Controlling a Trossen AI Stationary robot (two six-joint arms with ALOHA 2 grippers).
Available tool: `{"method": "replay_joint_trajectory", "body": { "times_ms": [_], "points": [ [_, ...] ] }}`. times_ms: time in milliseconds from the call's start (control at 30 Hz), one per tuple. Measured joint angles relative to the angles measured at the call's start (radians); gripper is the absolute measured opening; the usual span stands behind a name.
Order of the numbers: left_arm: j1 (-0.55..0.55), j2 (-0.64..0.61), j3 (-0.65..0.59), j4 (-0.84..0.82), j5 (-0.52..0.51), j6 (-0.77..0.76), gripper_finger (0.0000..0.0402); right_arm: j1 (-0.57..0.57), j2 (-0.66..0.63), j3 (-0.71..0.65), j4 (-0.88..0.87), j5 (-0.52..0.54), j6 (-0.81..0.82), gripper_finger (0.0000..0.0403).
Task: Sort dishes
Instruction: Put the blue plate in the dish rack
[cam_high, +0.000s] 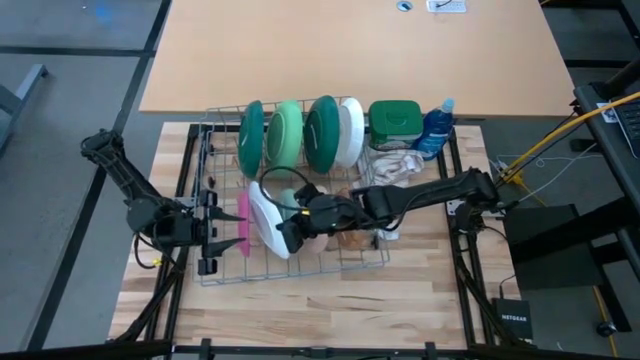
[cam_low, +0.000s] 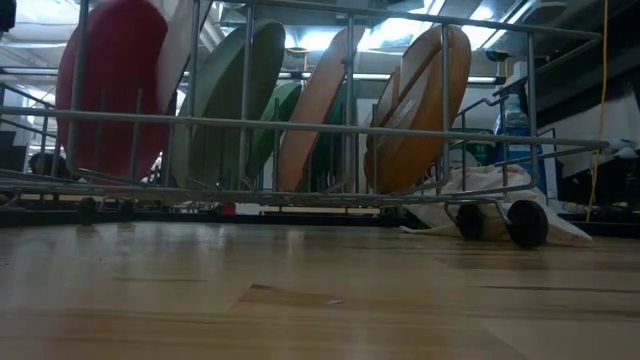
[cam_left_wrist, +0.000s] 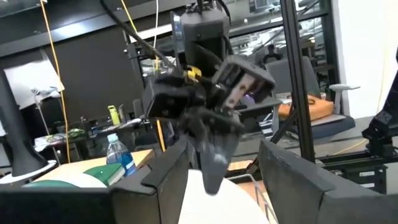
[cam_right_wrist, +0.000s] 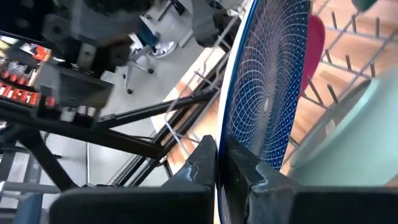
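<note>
Silver wire dish rack (cam_high: 215, 262) sits mid-frame in the high view on a pale wooden slat table (cam_high: 330, 310). Along its upper edge stand four larger round plates on edge: dark green plate (cam_high: 251, 137), light green plate (cam_high: 286, 135), second dark green plate (cam_high: 322, 133), white plate (cam_high: 352, 131). Right of them is a green square-lidded tub (cam_high: 394, 118), then a blue plastic bottle (cam_high: 436, 128), with a beige-and-white cloth (cam_high: 398, 166) just below.

Right gripper (cam_high: 286, 234) is at frame centre, jaws clamped on the rim of a round plate (cam_high: 264, 215) that reads white from above. The right wrist view alone shows that plate's (cam_right_wrist: 273, 87) face: a navy and white net pattern, with its edge pinched between the dark fingers (cam_right_wrist: 202, 163) at lower centre. A small pink plate (cam_high: 243, 222) stands on edge just left of it.

Left gripper (cam_high: 209, 228) is at the rack's left side beside the pink plate, jaws apart and empty. The left wrist view shows its wide-set fingers (cam_left_wrist: 166, 171) framing the right gripper (cam_left_wrist: 211, 165) opposite.

The low view shows brown plates (cam_low: 425, 105) leaning in the rack, right of centre.
</note>
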Motion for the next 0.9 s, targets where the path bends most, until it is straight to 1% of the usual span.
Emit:
{"method": "replay_joint_trajectory", "body": {
  "times_ms": [267,567,733,900],
  "points": [
    [-0.01,0.0,0.0,-0.002,0.0,0.0,0.0184,-0.009,0.062,0.0,-0.016,-0.019,0.029,0.0012],
    [-0.014,0.0,0.0,-0.005,0.0,-0.005,0.0184,-0.009,0.105,0.002,-0.016,-0.011,0.026,0.0058],
    [-0.014,0.0,0.0,-0.007,0.0,-0.007,0.0184,-0.01,0.109,0.002,-0.025,-0.012,0.02,0.0064],
    [-0.014,0.0,0.0,-0.007,0.0,-0.013,0.0184,-0.026,0.109,0.002,-0.034,-0.014,-0.035,0.0066]
  ]
}}
